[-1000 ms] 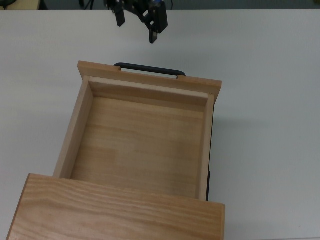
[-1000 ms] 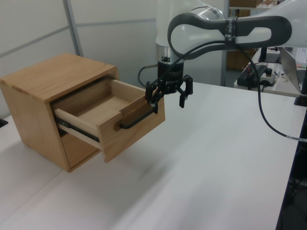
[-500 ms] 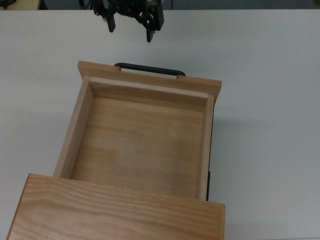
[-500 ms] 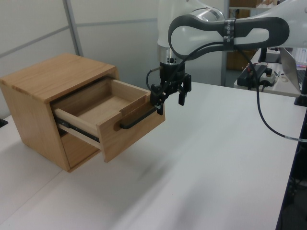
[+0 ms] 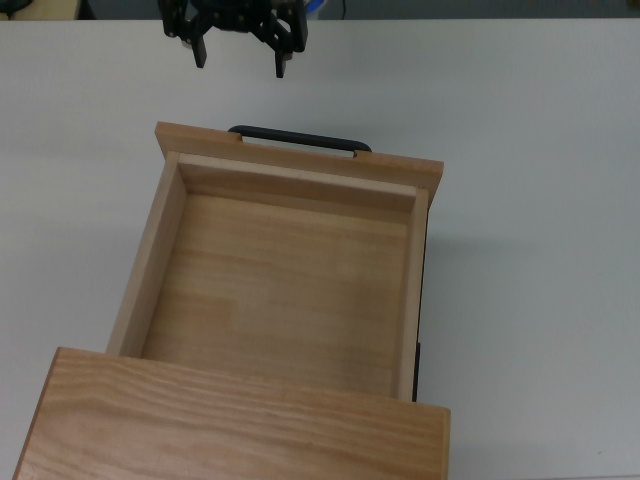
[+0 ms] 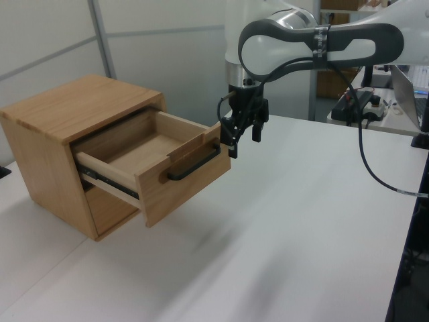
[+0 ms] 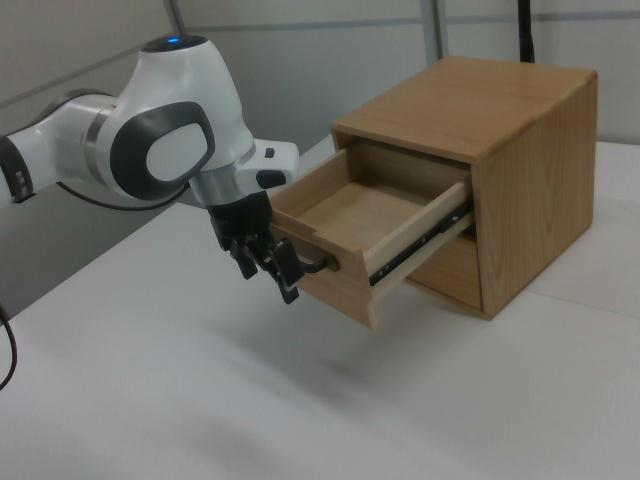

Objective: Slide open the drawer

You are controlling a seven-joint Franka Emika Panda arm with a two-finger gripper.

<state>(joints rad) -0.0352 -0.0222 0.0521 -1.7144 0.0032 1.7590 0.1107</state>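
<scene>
The light wooden drawer (image 5: 280, 290) stands pulled far out of its cabinet (image 5: 240, 420), and its inside is bare. A thin black bar handle (image 5: 300, 138) runs along the drawer's front panel. My gripper (image 5: 240, 55) hangs open beyond the handle near the top view's upper edge, apart from it and holding nothing. In the left view the gripper (image 6: 244, 137) hovers just right of the drawer front (image 6: 181, 181) and above the handle (image 6: 194, 164). In the right view the gripper (image 7: 266, 270) sits left of the drawer (image 7: 370, 215), close to its front corner.
The cabinet (image 6: 74, 107) stands on a white table (image 6: 281, 221). A black cable (image 6: 375, 168) hangs from the arm at the left view's right. Black slide rails (image 7: 420, 245) show along the drawer's side.
The gripper has moved left in the top view, and has turned about its wrist. The drawer has not moved.
</scene>
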